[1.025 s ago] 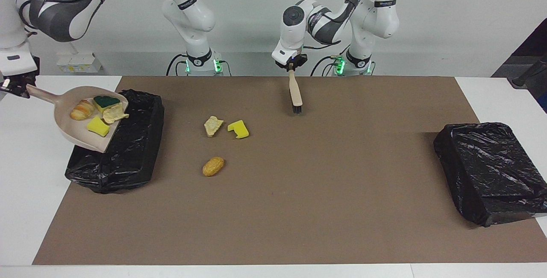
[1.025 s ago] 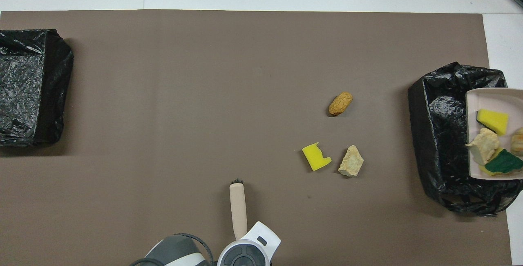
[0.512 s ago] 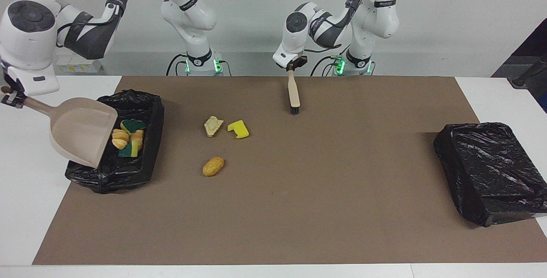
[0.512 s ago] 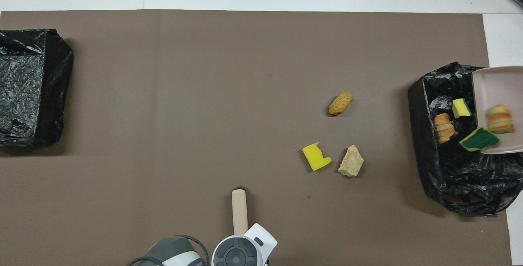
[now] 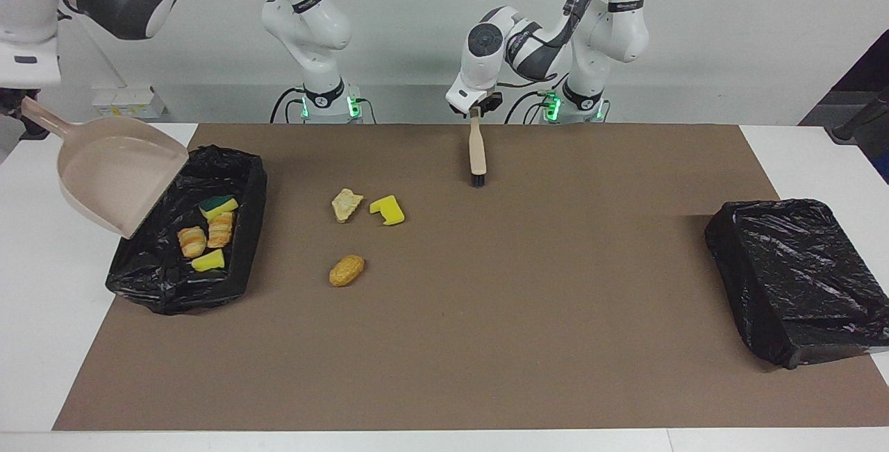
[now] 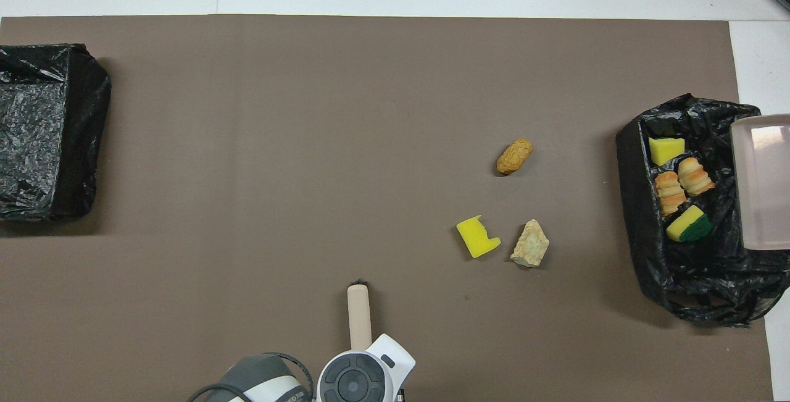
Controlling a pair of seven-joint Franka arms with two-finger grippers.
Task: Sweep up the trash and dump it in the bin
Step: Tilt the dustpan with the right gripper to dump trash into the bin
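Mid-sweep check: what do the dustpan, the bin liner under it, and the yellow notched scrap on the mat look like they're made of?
Dustpan: probably moulded plastic, beige, smooth and matte, with an even surface.
Bin liner: thin black plastic film, glossy, crinkled with bright highlights.
Yellow notched scrap: looks like sponge foam, matte, with clean-cut edges; its pores cannot be made out.

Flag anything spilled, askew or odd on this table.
Nothing spilled. Four scraps lie inside the bin at the right arm's end. Three more remain on the mat: pale crust, yellow sponge, tan roll. The emptied dustpan hangs tilted over the bin.
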